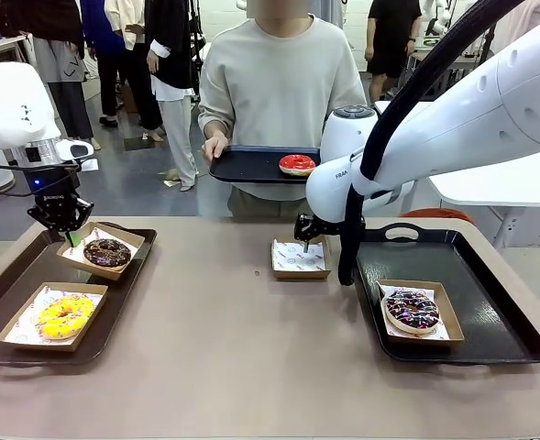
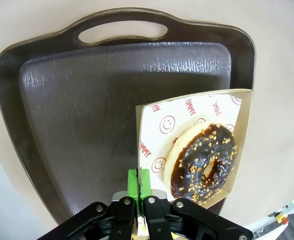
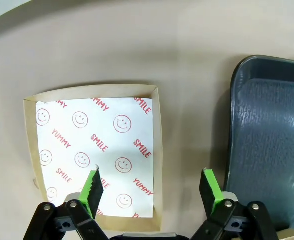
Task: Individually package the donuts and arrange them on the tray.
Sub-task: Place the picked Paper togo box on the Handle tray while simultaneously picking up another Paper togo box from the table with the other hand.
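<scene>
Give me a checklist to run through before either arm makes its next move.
1. Left gripper shut on paper box corner: ok.
2. Chocolate donut seated in that box: ok.
3. That box lying flat on left tray: cannot tell.
4. Right gripper open, fingers straddling empty box wall: ok.
5. Red donut boxed: not ok, bare on person's tray.
</scene>
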### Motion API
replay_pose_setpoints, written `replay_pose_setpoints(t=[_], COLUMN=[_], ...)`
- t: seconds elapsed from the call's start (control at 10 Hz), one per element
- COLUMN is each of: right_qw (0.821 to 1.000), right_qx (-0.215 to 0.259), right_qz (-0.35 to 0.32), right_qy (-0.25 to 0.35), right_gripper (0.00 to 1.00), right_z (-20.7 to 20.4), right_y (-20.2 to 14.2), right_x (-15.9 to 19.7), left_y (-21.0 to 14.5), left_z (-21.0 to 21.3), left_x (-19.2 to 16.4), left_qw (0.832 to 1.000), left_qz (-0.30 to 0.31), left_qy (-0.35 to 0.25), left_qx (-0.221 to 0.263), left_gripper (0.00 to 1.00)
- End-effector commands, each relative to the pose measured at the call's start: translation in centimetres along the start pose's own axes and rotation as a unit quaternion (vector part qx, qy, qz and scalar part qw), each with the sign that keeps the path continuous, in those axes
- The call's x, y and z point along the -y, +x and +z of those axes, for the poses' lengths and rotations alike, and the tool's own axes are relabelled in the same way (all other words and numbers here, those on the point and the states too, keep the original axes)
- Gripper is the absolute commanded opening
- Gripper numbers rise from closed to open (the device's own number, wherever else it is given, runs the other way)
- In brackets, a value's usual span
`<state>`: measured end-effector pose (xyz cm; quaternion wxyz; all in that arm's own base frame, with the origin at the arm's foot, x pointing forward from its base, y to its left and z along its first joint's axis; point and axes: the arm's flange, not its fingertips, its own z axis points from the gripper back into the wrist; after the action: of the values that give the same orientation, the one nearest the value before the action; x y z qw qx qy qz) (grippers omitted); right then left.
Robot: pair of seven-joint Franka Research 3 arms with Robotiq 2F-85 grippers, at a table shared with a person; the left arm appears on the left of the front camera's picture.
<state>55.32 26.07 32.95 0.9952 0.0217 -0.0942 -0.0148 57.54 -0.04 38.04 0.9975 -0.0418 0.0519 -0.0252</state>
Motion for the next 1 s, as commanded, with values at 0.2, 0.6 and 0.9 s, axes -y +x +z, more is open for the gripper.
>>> replay_pose_setpoints(t=[0.2,0.6,0.9], right_qw=[1.000,0.999,0.999], right_qx=[0.004,0.001,-0.002], right_qz=[0.001,-0.001,-0.006], right_qy=[0.030,0.034,0.038], right_gripper=[1.00,1.00,1.00], right_z=[-0.36,-0.17,-0.23], right_y=[-0.35,-0.58,-0.47], right_x=[0.16,0.35,0.72], left_y=[0.54,1.02,1.31], left_z=[-0.22,-0.80,-1.07], left_x=[0.18,0.76,0.94], left_qw=[1.000,1.000,0.998], left_qz=[0.005,0.019,0.053], left_qy=[0.004,0.012,0.027], left_qx=[0.007,0.009,0.017], left_gripper=[0.01,0.01,0.01])
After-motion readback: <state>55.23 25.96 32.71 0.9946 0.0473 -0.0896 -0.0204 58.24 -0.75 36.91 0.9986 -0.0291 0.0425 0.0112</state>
